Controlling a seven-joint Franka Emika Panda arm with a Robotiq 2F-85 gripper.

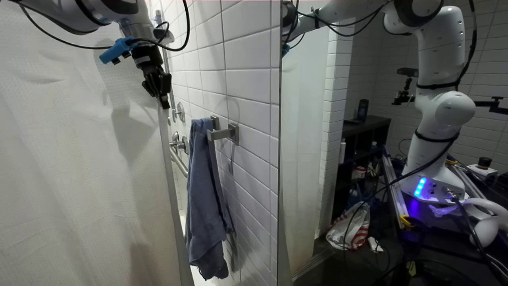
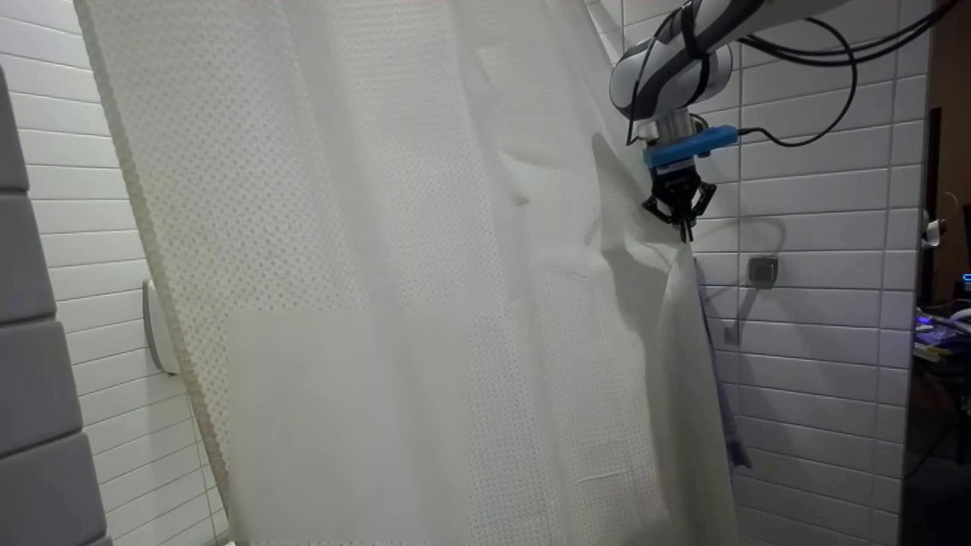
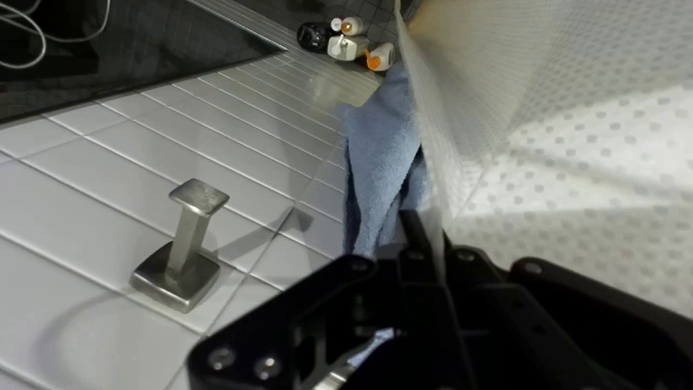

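Note:
My gripper point(image 1: 164, 102) is shut on the edge of a white shower curtain point(image 1: 71, 159). In the wrist view, the curtain's thin edge runs between the black fingers point(image 3: 414, 230), with its dotted face spreading to the right. From the pinch point the curtain point(image 2: 455, 265) drapes downward, wrinkled near the gripper point(image 2: 686, 232). Just beyond the held edge, a blue-grey towel point(image 1: 206, 190) hangs on the tiled wall; the wrist view shows this towel point(image 3: 381, 146) past the fingertips. In an exterior view the curtain covers most of the towel point(image 2: 727, 402).
A square metal hook point(image 3: 187, 249) juts from the white tiles near the gripper. Beside the wall, a large mirror point(image 1: 305, 119) reflects the arm. Behind the curtain edge are shower fittings point(image 1: 180, 143) and a grab bar point(image 1: 178, 161). Several bottles point(image 3: 346, 47) stand low down.

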